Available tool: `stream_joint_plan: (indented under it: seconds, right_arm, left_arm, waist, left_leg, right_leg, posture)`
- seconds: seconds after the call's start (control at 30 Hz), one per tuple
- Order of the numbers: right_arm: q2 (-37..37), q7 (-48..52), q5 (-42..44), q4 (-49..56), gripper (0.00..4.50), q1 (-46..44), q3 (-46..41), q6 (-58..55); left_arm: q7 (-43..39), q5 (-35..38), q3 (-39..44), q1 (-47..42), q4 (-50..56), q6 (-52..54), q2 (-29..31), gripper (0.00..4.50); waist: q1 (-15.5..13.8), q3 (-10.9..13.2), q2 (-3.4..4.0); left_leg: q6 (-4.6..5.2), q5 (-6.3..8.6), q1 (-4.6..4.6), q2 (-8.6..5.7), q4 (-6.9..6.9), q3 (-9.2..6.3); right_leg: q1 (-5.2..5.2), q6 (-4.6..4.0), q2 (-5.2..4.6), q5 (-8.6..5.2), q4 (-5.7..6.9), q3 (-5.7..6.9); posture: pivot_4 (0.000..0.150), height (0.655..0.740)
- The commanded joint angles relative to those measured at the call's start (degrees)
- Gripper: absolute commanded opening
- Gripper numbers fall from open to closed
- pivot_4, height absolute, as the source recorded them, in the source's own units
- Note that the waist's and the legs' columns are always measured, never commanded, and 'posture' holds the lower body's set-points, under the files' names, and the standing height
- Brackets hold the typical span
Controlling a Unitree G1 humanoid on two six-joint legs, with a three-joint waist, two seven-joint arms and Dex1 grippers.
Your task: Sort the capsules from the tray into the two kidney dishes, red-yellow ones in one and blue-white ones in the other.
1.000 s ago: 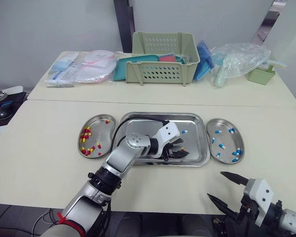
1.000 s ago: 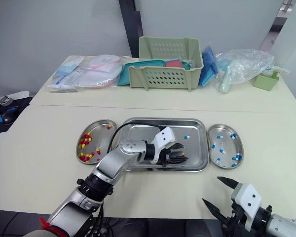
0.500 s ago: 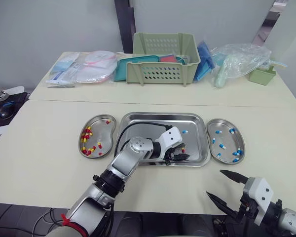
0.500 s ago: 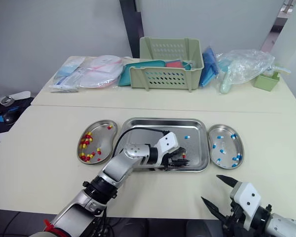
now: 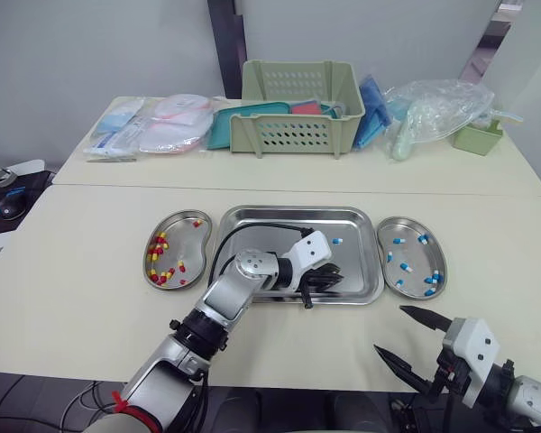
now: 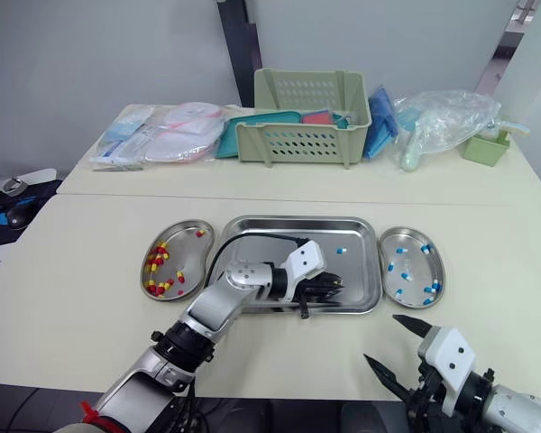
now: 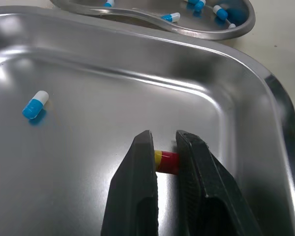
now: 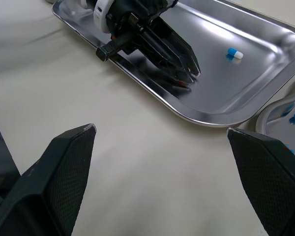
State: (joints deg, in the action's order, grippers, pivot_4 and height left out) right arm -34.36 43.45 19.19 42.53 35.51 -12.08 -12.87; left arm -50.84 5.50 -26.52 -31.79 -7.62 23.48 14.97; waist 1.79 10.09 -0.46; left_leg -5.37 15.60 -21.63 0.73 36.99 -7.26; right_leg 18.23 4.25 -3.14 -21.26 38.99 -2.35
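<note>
- While a scatter of red-yellow capsules already lies in the left steel kidney dish (image 5: 178, 214) and several blue-white ones lie in the right steel kidney dish (image 5: 411, 218), the sorting looks close to its end.
- On the rectangular stainless steel tray (image 5: 293, 209) between the two dishes I can make out just two leftovers, though the left arm hides part of the tray floor, so more may be there.
- One leftover is a red-and-yellow capsule (image 7: 167, 161), near the tray's front right corner.
- The left tool (image 7: 162, 147) is clenched on it. Its two black fingers (image 7: 137, 187) press it from either side, and it seems low against the tray floor, not lifted.
- The other leftover is a blue-and-white capsule (image 7: 35, 104), lying loose on the tray floor toward the far right side, well apart from the left tool.
- The gripped capsule is small, smooth and glossy, with a yellow half and a red half, and it lies crosswise between the fingertips. I judge it could slip or roll if the pinch loosens.
- The right tool (image 5: 389, 329) hangs released, fingers spread wide over the cream worktop (image 5: 90, 271) near its front edge, holding nothing.
- What is left, as I judge it, is carrying this capsule to the left dish and then moving the blue-and-white one to the right dish.
</note>
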Motion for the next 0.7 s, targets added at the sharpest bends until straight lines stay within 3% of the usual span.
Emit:
stream_joint_plan:
  seconds: [0.03,0.2,0.37,0.5,0.7]
  right_arm:
    - [-1.08,0.49,1.24,1.99,4.50,-0.73,-0.56,-0.23]
    - [-2.43,1.24,2.21,1.89,4.50,-3.85,0.64,-1.68]
    - [-3.74,2.44,2.75,1.33,4.50,-7.45,2.41,-2.22]
    - [-4.55,3.59,2.69,0.39,4.50,-10.42,4.44,-2.15]
    - [-4.93,4.63,2.98,-0.97,4.50,-13.35,6.55,-2.26]
  left_arm:
    - [-1.01,2.67,3.86,-1.29,7.84,2.38,1.38,0.31]
    - [-0.36,8.83,10.97,0.08,22.37,13.68,6.23,0.31]
    - [2.83,12.63,21.00,7.90,32.44,20.84,13.83,0.31]
    - [6.41,13.02,30.38,14.97,34.01,21.02,18.22,0.31]
    - [13.72,11.80,42.10,23.06,32.02,19.12,19.32,0.31]
  waist:
    - [-0.03,0.00,0.00]
    - [0.10,0.00,0.00]
    - [0.16,-0.01,0.04]
    - [0.00,0.03,-0.02]
    - [-0.27,0.06,-0.09]
  left_leg:
    - [0.00,0.00,-0.01,0.00,0.00,-0.01]
    - [-0.01,-0.01,-0.03,0.01,0.00,-0.02]
    - [0.00,0.00,0.03,0.02,-0.04,-0.02]
    - [0.01,0.00,0.02,0.02,-0.01,-0.07]
    - [0.01,0.01,-0.02,0.01,-0.03,-0.12]
  right_leg:
    - [0.01,0.00,0.00,0.00,0.00,0.00]
    - [0.01,0.00,0.00,0.00,-0.01,0.01]
    - [0.00,0.00,0.00,0.00,-0.02,-0.02]
    - [0.00,0.00,0.00,0.00,-0.01,0.01]
    - [0.01,0.00,-0.01,0.00,-0.06,0.04]
  posture:
    - [0.150,0.7400]
    - [0.150,0.7400]
    - [0.150,0.7400]
    - [0.150,0.7400]
    - [0.150,0.7400]
